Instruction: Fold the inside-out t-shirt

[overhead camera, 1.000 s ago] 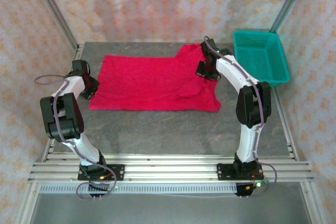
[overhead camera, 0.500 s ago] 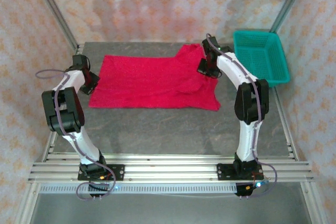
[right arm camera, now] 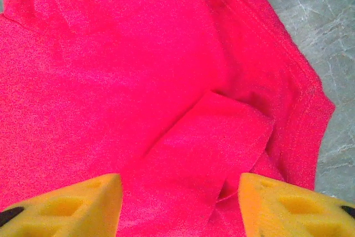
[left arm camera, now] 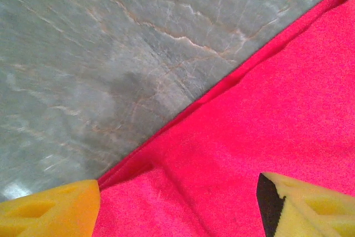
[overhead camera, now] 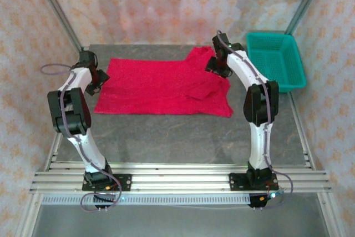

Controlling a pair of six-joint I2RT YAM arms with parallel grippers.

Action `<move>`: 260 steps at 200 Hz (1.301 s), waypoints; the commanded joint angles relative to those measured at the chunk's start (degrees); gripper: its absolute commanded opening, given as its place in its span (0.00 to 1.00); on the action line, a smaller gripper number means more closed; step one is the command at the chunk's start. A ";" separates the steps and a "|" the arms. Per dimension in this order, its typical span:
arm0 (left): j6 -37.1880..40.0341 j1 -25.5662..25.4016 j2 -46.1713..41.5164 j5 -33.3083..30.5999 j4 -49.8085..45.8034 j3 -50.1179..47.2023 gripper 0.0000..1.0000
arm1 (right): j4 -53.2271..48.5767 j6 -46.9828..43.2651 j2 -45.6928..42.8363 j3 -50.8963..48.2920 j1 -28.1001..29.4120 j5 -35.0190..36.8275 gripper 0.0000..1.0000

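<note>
Now, your t-shirt [overhead camera: 161, 87] lies flat on the far half of the bench [overhead camera: 166, 137], and its long side runs from left to right. Your left pincer [left arm camera: 177, 201] sits over the shirt's left edge, with its fingers wide apart and nothing held. Your right pincer [right arm camera: 180, 195] sits over the far right end, above a small turned-over flap. It is wide apart too and holds nothing. Each arm is close to its own end, so I think the next fold turns on grabbing both ends.

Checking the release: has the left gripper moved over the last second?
Yes. The left gripper has moved toward the far edge of the table, away from the near rail.
</note>
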 commanded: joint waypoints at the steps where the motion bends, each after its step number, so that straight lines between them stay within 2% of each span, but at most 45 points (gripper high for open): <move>1: 1.67 -4.84 -13.70 -5.68 0.88 -6.11 0.76 | 1.67 1.05 -8.07 -9.02 1.02 -0.56 0.53; 31: -0.85 -11.47 -24.61 1.63 7.69 -19.45 0.76 | 12.17 7.27 -13.17 -22.55 3.40 -5.81 0.48; 71: -3.87 -14.50 -29.81 4.45 10.95 -28.52 0.75 | 20.49 12.88 -11.45 -27.60 4.60 -6.07 0.50; 137: -2.20 -14.54 -30.12 3.98 7.51 -26.38 0.74 | 22.99 15.16 -6.93 -27.65 5.14 -4.48 0.51; 219: -2.27 -14.55 -28.52 3.89 7.35 -25.93 0.73 | 21.85 15.66 -7.84 -30.23 6.21 -3.26 0.63; 260: -2.80 -14.55 -27.57 4.58 7.89 -25.80 0.73 | 23.42 16.21 -7.90 -31.67 6.43 -3.00 0.64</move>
